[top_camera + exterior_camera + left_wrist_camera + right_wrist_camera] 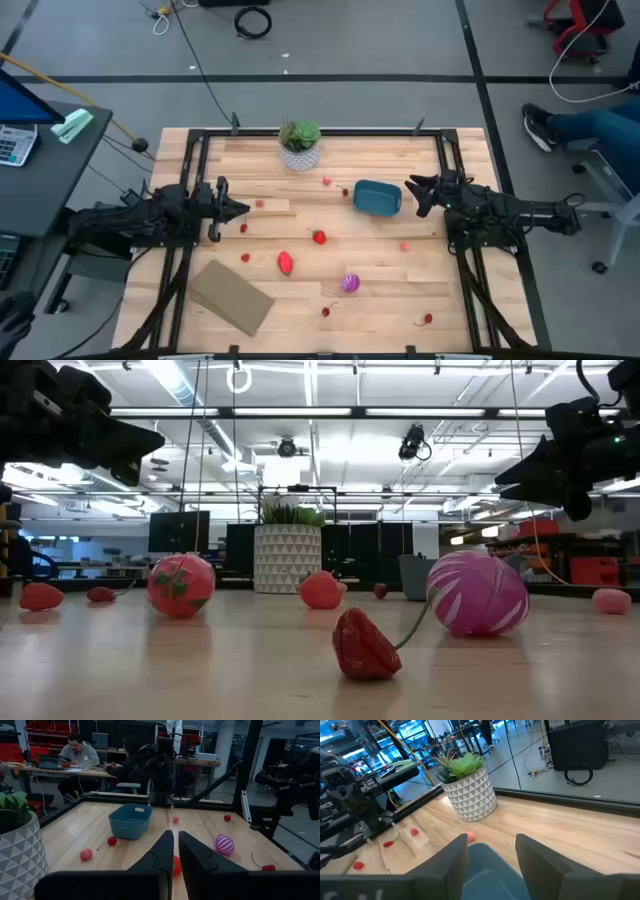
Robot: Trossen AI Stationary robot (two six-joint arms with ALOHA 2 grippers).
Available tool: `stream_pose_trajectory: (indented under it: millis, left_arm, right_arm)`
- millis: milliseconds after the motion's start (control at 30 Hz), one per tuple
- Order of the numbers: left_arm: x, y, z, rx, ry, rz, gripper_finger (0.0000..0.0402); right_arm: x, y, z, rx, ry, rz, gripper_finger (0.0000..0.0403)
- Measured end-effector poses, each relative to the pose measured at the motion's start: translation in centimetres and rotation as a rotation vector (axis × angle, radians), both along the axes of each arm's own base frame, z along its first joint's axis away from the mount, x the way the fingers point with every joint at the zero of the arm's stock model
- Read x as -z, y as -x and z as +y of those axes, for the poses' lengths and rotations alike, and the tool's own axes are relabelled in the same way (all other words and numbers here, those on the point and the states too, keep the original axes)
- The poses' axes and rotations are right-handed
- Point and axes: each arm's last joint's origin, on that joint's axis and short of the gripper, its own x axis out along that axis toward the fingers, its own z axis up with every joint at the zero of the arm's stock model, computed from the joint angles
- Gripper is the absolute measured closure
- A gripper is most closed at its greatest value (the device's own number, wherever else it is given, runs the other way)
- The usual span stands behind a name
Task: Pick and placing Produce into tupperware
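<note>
The teal tupperware [377,198] stands on the table right of centre. The produce lies loose on the wood: a red piece [319,237], a bigger red piece [286,262], a purple-and-white striped one [350,283], a stemmed cherry [326,311] and several small red bits. My right gripper [413,195] hangs open at the tub's right end, and the tub [487,870] shows between its fingers. My left gripper [243,210] hovers shut over the table's left part, pointing at the tub [130,820]. Neither holds anything.
A leafy plant in a white pot [300,143] stands at the far edge. A flat tan slab [230,296] lies near left. Black frame rails run along the table's left and right sides. People sit at a desk [75,755] beyond the table.
</note>
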Motion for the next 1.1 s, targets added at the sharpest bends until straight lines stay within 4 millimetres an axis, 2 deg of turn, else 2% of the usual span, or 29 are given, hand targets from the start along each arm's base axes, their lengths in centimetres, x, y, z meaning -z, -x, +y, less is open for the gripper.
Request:
stream_pose_trajectory:
  millis: [500,833,1100]
  left_arm:
    - [0.00,0.00,0.00,0.000,0.000,0.000,0.0374]
    - [0.00,0.00,0.00,0.000,0.000,0.000,0.0361]
    - [0.00,0.00,0.00,0.000,0.000,0.000,0.0372]
  right_arm:
    - [0.00,0.00,0.00,0.000,0.000,0.000,0.0226]
    - [0.00,0.00,0.00,0.000,0.000,0.000,0.0226]
    - [0.00,0.00,0.00,0.000,0.000,0.000,0.0226]
